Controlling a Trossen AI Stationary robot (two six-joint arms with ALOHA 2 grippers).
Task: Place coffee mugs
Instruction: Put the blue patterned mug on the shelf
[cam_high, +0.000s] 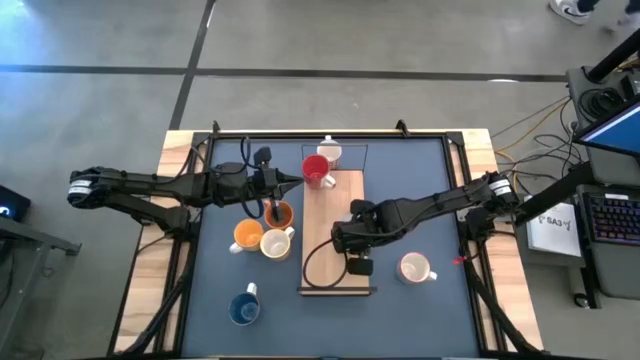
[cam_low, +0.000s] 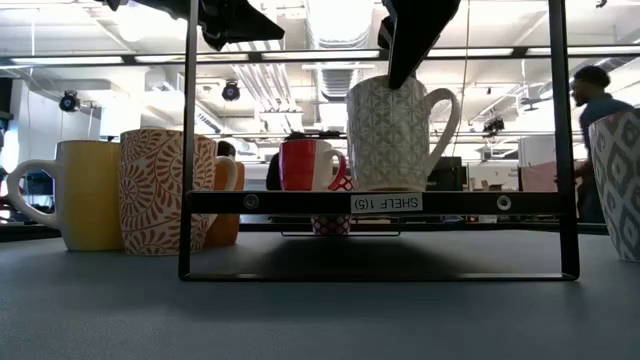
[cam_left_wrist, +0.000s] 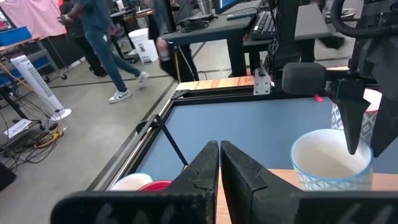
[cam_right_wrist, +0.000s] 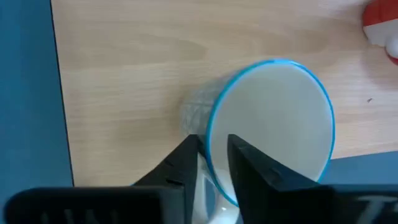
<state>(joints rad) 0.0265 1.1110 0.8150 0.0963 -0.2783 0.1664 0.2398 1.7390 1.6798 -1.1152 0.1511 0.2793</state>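
Ceramic, rigid and breakable, the blue-rimmed mug (cam_right_wrist: 267, 124) is best pinched at its rim, where the right claw (cam_right_wrist: 211, 155) straddles it, slightly parted.

Bearing a dark blue mat (cam_high: 420, 190) over a wood-edged table (cam_high: 175, 290). Standing at the mat's middle on a black frame: a wooden shelf (cam_high: 330, 250), labelled on its front rail. Carrying, on that shelf, a red mug (cam_high: 316, 170) at the back end and a white patterned mug (cam_low: 390, 125) nearer the middle. Resting directly on the mat left of the shelf: an orange patterned mug (cam_high: 279, 213), an orange mug (cam_high: 247, 235) and a cream mug (cam_high: 275, 244), clustering close together, and a blue mug (cam_high: 243, 309) sitting apart toward the front edge. Sitting on the mat right of the shelf, a white mug (cam_high: 414, 267); standing just beyond the shelf's back end, another white mug (cam_high: 328, 151).
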